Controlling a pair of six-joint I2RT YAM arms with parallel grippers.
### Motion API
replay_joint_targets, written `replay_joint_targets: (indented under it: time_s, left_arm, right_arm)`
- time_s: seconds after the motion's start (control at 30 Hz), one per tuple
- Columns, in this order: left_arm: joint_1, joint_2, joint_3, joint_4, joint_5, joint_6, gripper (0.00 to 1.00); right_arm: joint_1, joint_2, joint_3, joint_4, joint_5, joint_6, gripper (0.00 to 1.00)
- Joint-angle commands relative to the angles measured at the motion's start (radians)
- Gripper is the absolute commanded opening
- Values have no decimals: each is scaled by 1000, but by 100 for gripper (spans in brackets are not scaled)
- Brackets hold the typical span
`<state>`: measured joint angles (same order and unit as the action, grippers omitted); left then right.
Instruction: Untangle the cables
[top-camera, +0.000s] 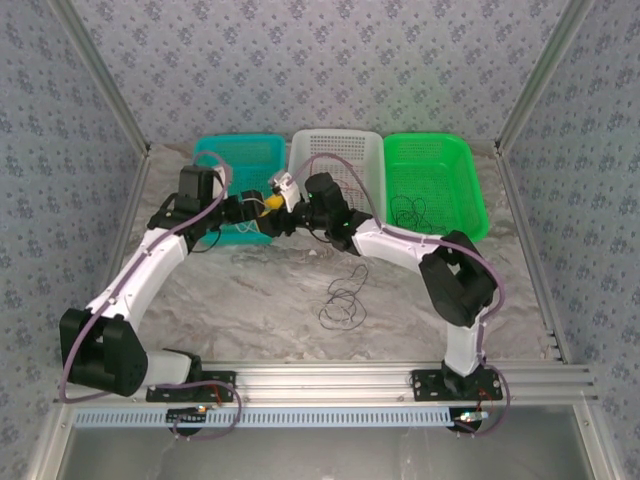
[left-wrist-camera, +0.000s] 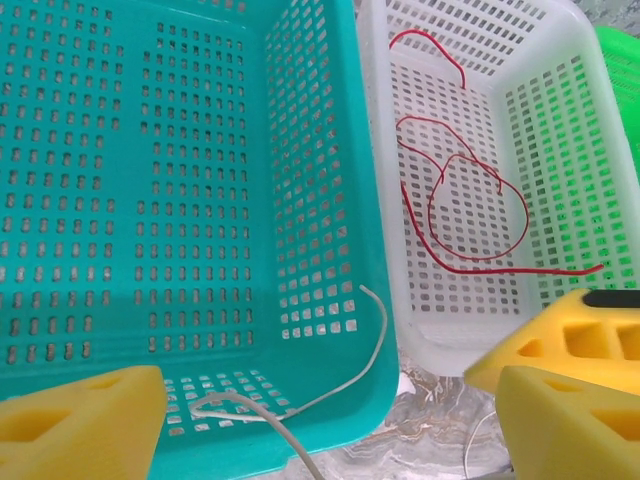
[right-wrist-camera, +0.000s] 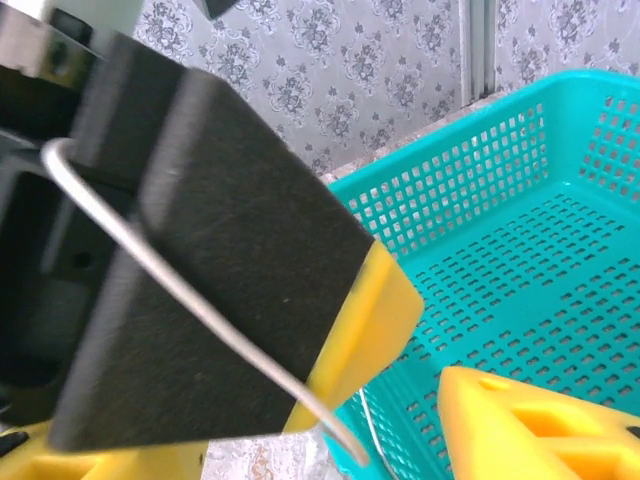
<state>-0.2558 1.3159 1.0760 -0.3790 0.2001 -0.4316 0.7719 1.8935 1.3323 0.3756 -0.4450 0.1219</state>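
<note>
The left gripper (left-wrist-camera: 325, 420) is holding its yellow foam fingers (left-wrist-camera: 80, 425) released wide at the bottom of its wrist frame, and a thin white cable (left-wrist-camera: 384, 325) is trailing loosely between them over the near wall of the teal perforated plastic basket (left-wrist-camera: 200, 200). The right gripper (right-wrist-camera: 300, 440) is keeping its fingers apart, clamping nothing. A thin red cable (left-wrist-camera: 478, 259) is lying curled in the white perforated basket (left-wrist-camera: 560, 130) at upper right, while a thin black cable (top-camera: 345, 295) is sitting on the marble-patterned table (top-camera: 250, 300) at centre.
</note>
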Motion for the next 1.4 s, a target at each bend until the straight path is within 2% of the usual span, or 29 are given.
replay_joint_targets:
  time_s: [0.0,0.13,0.27,0.4,0.57,0.7,0.83,1.07,1.37]
  left_arm:
    - [-5,-34,-8,3,37,-16,85]
    - [-5,-52,-21,4,34,-18,86]
    - [-3,-55,-25,-7,7,-4,86]
    - [1,-32,-22,-28,-25,31,87]
    - [1,-10,-16,-73,-50,81,89]
    - [-1,-14,-9,-134,-60,131,90]
    - [0,-25,-13,-197,-122,166,91]
    - [0,-56,-23,-248,-285,171,93]
    - [7,-175,-48,-165,-360,114,94]
  right_arm:
    - [0,28,49,75,-22,30,49]
    - [1,37,61,65,-28,17,20]
    - [6,13,49,25,-27,-11,0]
    - [21,-24,69,-121,2,-85,0]
    - [23,-36,156,-355,105,-166,0]
    - [-4,-25,245,-478,95,-185,0]
    - [-13,-6,336,-607,114,-243,0]
    - [-36,44,447,-704,161,-268,0]
    - [-31,106,498,-731,147,-280,0]
